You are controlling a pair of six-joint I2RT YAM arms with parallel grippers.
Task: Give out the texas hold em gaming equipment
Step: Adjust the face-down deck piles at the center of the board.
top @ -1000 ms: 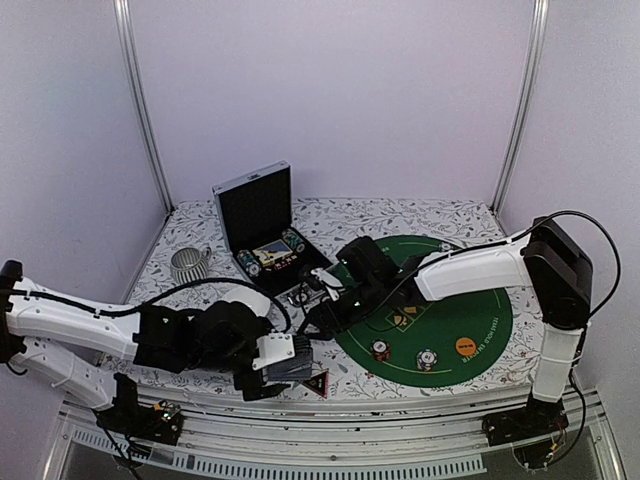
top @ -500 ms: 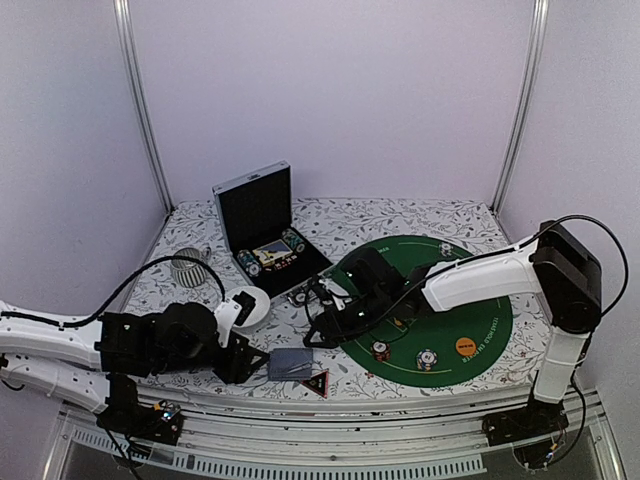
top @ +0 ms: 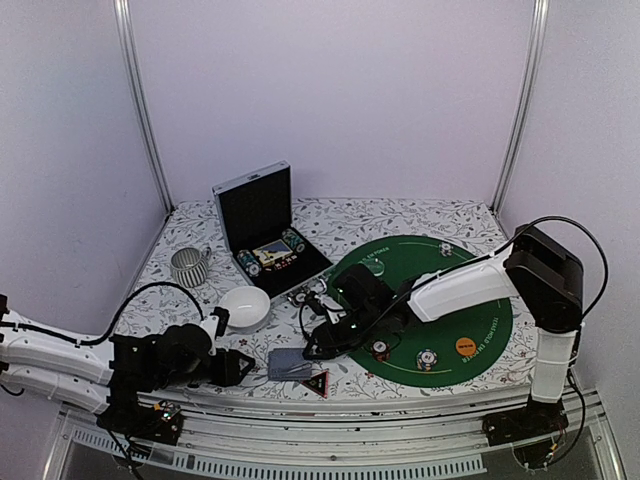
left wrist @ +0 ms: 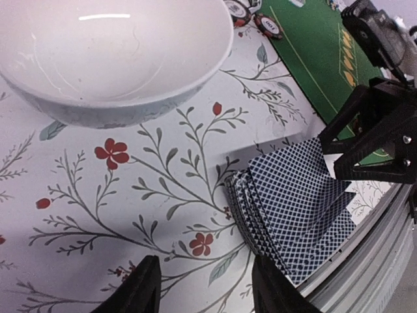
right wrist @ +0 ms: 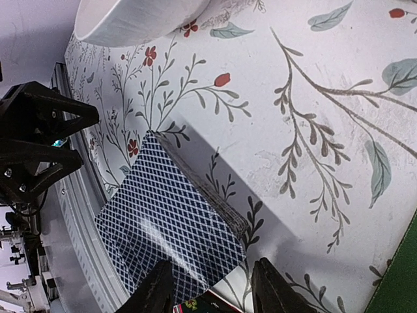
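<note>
Floral cloth covers the table (top: 400, 215), with a green felt mat (top: 490, 320) on its right half and an open black case (top: 255, 210) at the back. Left gripper (left wrist: 205, 287) is low at the near-left edge, jaws partly open and empty, pointing at the cards. Right gripper (right wrist: 212, 287) reaches over from the mat, jaws partly open too, tips either side of the deck's corner, no grip visible. White bowl (top: 244, 305) sits behind the left gripper. Card deck (left wrist: 293, 208) lies slightly fanned at the table's near edge, with the triangle (top: 318, 384) just beside it. Chips (top: 381, 349) and an orange disc (top: 465, 346) are on the mat.

Risk: both grippers are aimed at one deck, so fingers could clash. A sideways nudge could slide cards off the edge. The loose stack may splay, so a pinch takes only some.
</note>
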